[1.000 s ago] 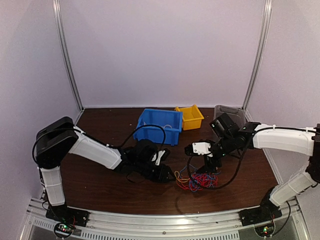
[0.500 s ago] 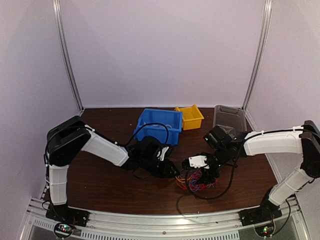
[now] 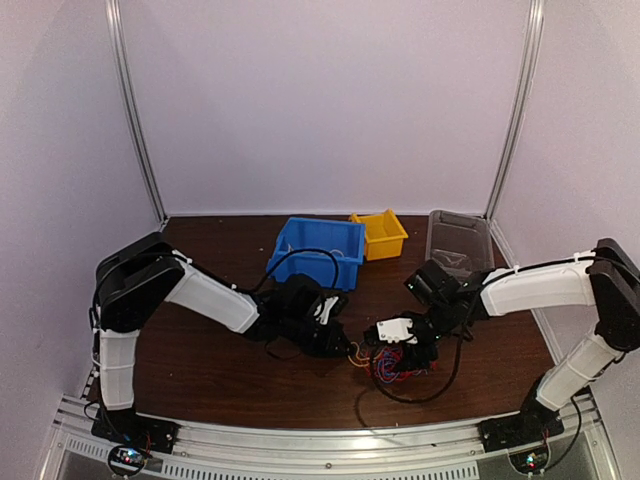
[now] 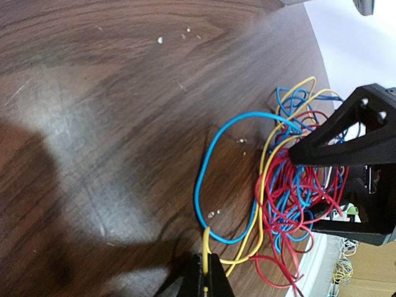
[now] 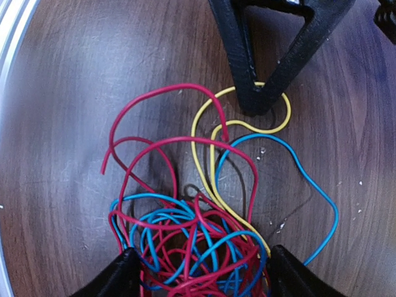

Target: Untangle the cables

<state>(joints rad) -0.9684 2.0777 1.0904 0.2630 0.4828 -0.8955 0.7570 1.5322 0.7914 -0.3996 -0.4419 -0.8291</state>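
Cables [image 5: 189, 244], seemingly in left gripper [image 4: 205, 265]

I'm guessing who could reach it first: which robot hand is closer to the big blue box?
Left. The left gripper is just in front of the blue box, pinching a yellow cable; the right gripper is farther right, over the tangled cables.

left gripper [image 4: 206, 275]: sits farther right than a second ago, at the edge of the cables [image 3: 392, 366]; goes from open to pinched on a yellow cable [image 4: 206, 240] | right gripper [image 5: 201, 272]: comes down and nearer, fingers wide, straddling the tangle
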